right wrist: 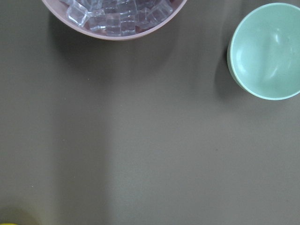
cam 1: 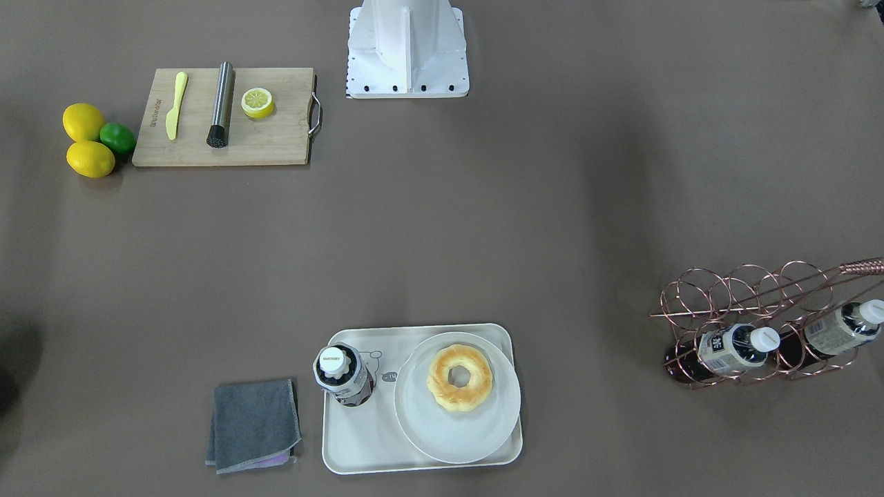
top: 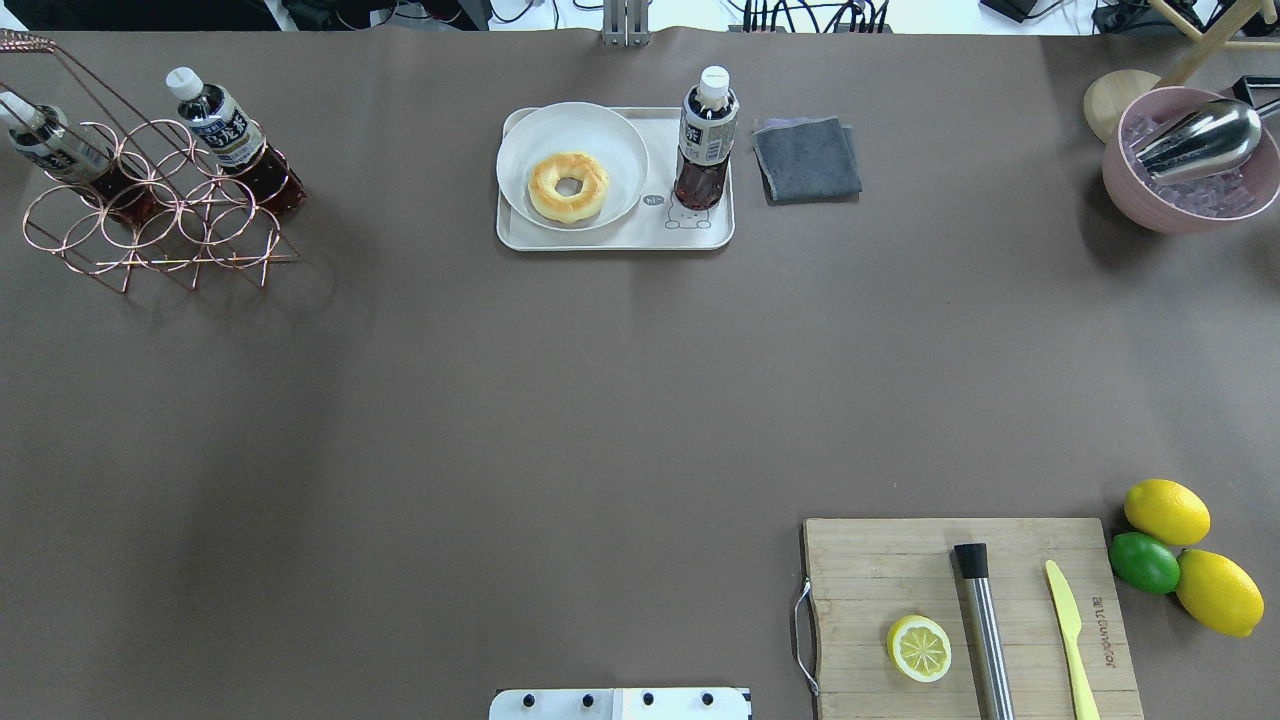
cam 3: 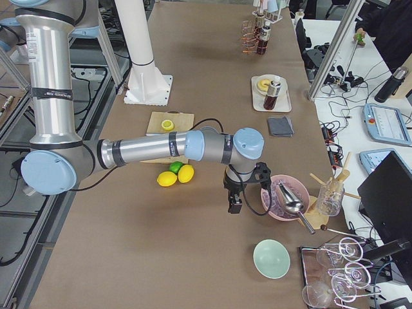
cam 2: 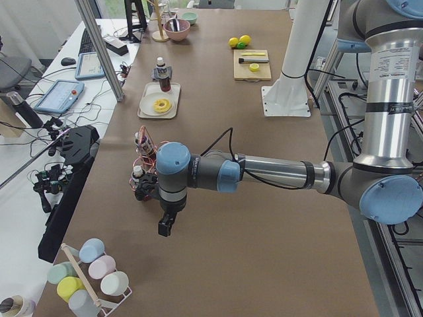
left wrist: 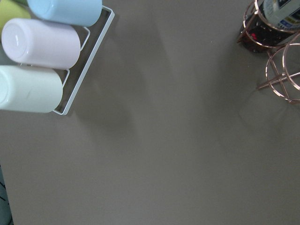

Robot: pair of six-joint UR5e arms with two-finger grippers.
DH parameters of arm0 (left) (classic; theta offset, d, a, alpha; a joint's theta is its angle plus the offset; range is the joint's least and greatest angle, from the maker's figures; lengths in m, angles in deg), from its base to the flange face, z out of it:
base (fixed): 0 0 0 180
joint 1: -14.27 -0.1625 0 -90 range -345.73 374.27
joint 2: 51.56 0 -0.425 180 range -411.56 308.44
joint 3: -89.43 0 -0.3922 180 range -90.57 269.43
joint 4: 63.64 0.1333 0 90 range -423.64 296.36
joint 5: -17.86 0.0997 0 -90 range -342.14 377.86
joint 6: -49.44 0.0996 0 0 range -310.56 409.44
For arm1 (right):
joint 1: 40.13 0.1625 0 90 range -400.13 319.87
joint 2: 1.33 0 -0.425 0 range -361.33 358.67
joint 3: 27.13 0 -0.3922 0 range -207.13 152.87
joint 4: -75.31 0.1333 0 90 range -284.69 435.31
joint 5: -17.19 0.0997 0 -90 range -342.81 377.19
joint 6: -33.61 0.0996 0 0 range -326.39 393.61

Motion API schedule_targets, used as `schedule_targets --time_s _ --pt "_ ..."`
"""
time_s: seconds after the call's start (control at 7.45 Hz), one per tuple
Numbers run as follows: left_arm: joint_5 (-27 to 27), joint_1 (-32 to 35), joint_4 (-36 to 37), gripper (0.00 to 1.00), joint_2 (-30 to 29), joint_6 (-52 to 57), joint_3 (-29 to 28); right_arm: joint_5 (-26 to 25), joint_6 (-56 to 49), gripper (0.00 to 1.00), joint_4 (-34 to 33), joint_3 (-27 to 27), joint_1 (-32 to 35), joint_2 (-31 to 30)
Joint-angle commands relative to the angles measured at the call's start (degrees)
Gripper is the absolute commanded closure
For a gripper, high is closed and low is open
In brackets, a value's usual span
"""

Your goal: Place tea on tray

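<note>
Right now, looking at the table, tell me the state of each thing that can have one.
Tea: upright, capped, standing on the tray.
Plate: on the tray, holding a doughnut.
Two other bottles: capped, tilted in the copper rack.
Lemon half: cut face up on the cutting board.
Cloth: folded, beside the tray.
Pink bowl: holds ice, scoop inside.
Left claw: empty; open or closed, cannot tell.
Right claw: empty; open or closed, cannot tell.
</note>
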Motion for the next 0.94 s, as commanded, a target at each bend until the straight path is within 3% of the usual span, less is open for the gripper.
schedule_targets --time_s 0.0,0.81 --pt "0.04 1.05 -0.03 0.02 1.60 0.00 0.25 0.10 -0.54 0.00 0.46 -1.05 0.71 -0.12" --pt "0.05 1.05 -0.12 0.02 1.60 0.00 0.07 0.62 -0.54 0.00 0.55 -0.96 0.88 0.06"
